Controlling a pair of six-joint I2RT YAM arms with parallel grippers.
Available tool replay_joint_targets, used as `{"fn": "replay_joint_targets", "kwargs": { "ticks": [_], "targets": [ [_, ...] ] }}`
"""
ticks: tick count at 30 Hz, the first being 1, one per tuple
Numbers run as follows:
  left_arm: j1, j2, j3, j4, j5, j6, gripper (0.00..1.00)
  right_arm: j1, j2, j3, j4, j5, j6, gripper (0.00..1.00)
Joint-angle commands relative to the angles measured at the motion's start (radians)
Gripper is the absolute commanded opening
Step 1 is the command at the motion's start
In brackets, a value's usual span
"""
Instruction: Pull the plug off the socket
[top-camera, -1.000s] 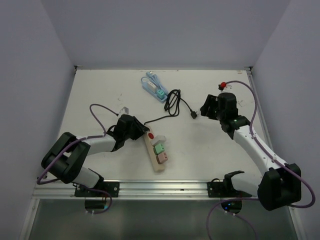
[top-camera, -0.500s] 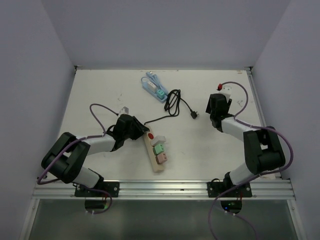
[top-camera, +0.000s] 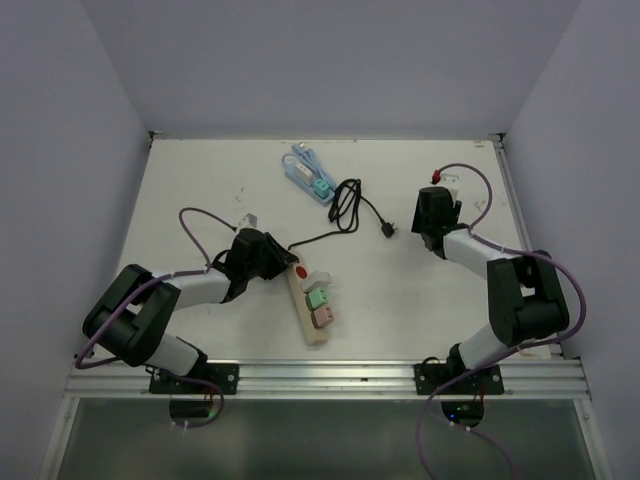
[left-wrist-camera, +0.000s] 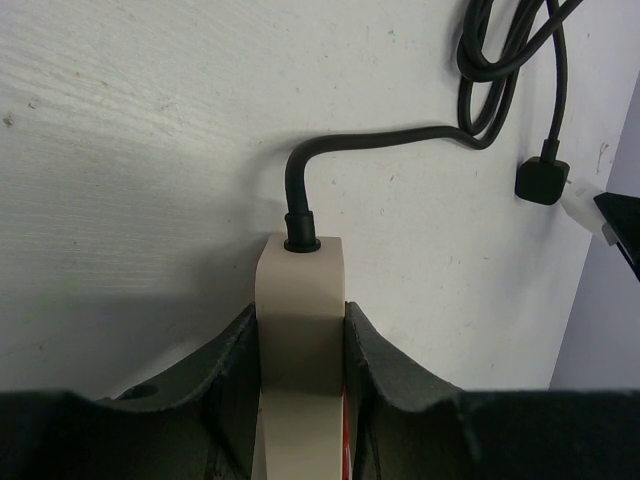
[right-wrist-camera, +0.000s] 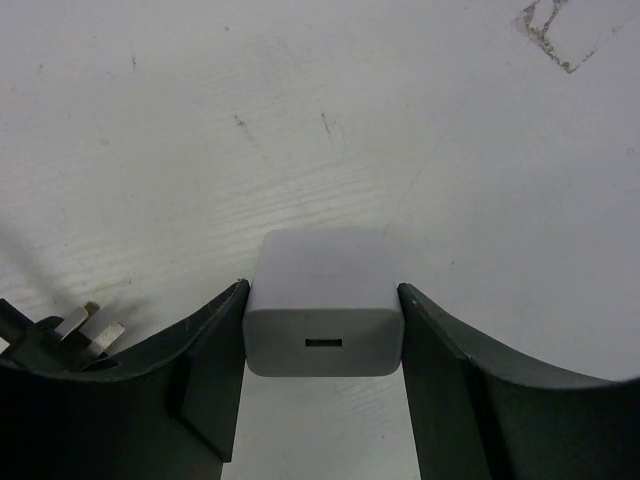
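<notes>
A beige power strip lies at the near middle of the table with a red switch, a white plug, a green plug and a pink plug on it. My left gripper is shut on the strip's cord end, with one finger on each side, where the black cord enters. My right gripper is shut on a white USB charger block held just above the table, apart from the strip. In the top view the right gripper hides that block.
The black cord coils behind the strip and ends in a black pronged plug just left of my right gripper. A blue and white strip with a teal plug lies at the back. Walls close three sides.
The right arm has folded in and its wrist has turned, staying at the right side of the table. The left arm and the power strip have not moved.
</notes>
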Motion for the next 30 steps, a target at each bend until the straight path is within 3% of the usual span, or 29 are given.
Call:
{"fn": "replay_joint_targets", "kwargs": {
  "ticks": [1, 3, 10, 16, 23, 30],
  "targets": [
    [0.01, 0.018, -0.046, -0.109, -0.016, 0.054, 0.0, -0.006, -0.048, 0.036, -0.119, -0.02, 0.015, 0.32],
    [0.01, 0.014, -0.052, -0.109, -0.016, 0.049, 0.0, -0.006, -0.054, 0.035, -0.167, -0.031, 0.02, 0.36],
    [0.01, -0.008, -0.067, -0.112, -0.019, 0.04, 0.0, -0.008, -0.128, -0.022, -0.233, -0.067, 0.052, 0.68],
    [0.01, -0.021, -0.078, -0.112, -0.019, 0.035, 0.0, -0.008, -0.163, -0.046, -0.294, -0.123, 0.09, 0.84],
    [0.01, -0.041, -0.084, -0.111, -0.019, 0.037, 0.0, -0.006, -0.278, -0.045, -0.375, -0.27, 0.115, 0.88],
    [0.01, -0.043, -0.081, -0.106, -0.009, 0.051, 0.0, 0.015, -0.367, -0.025, -0.369, -0.676, 0.2, 0.88]
  ]
}}
